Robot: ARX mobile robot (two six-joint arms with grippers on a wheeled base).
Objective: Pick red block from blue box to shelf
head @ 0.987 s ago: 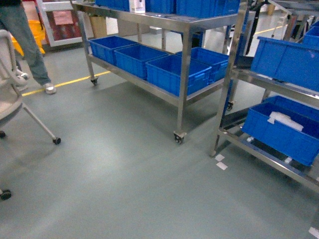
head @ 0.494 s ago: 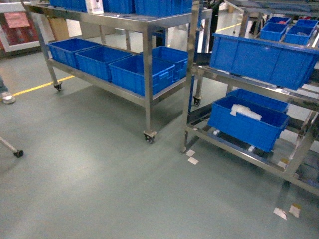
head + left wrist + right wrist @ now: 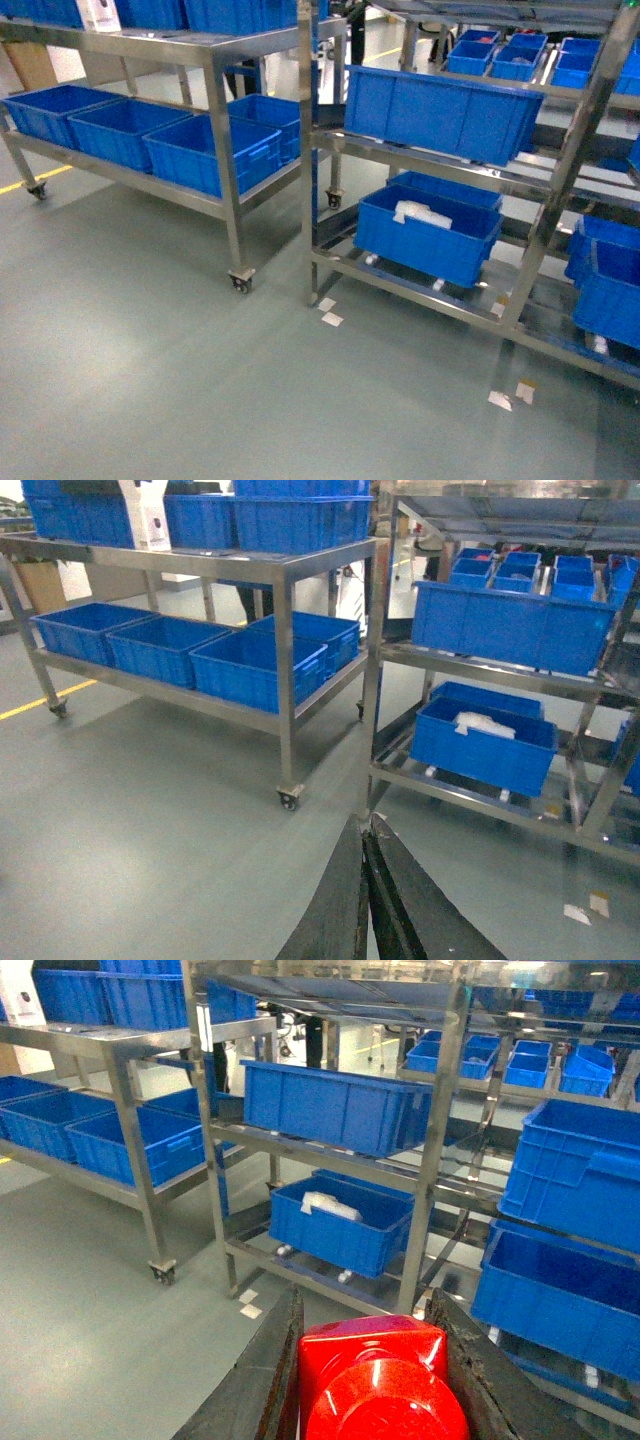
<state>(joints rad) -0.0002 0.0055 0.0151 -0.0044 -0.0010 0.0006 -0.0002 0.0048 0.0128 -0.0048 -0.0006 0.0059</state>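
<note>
in my right wrist view the right gripper [image 3: 375, 1380] fills the bottom centre of the frame, its two dark fingers [image 3: 272, 1380] closed snugly against either side of the red block [image 3: 378, 1380], whose round stud faces the camera. in the left wrist view the left gripper [image 3: 366, 900] sits at the bottom centre with its fingers pressed together and nothing between them. beyond the block, in the middle of the right wrist frame, i see the shelf [image 3: 432, 1160], a shiny steel rack with dark blue crates [image 3: 335, 1105] on its tiers; one lower crate [image 3: 340, 1222] holds something white. from the head view the same rack [image 3: 310, 150] stands right of centre, and a wheeled steel table [image 3: 225, 150] carrying more blue crates sits at the upper left, all on a grey-green floor [image 3: 150, 380] with small paper scraps [image 3: 326, 311] near the rack's foot. i can't tell which of the blue crates is the blue box.
</note>
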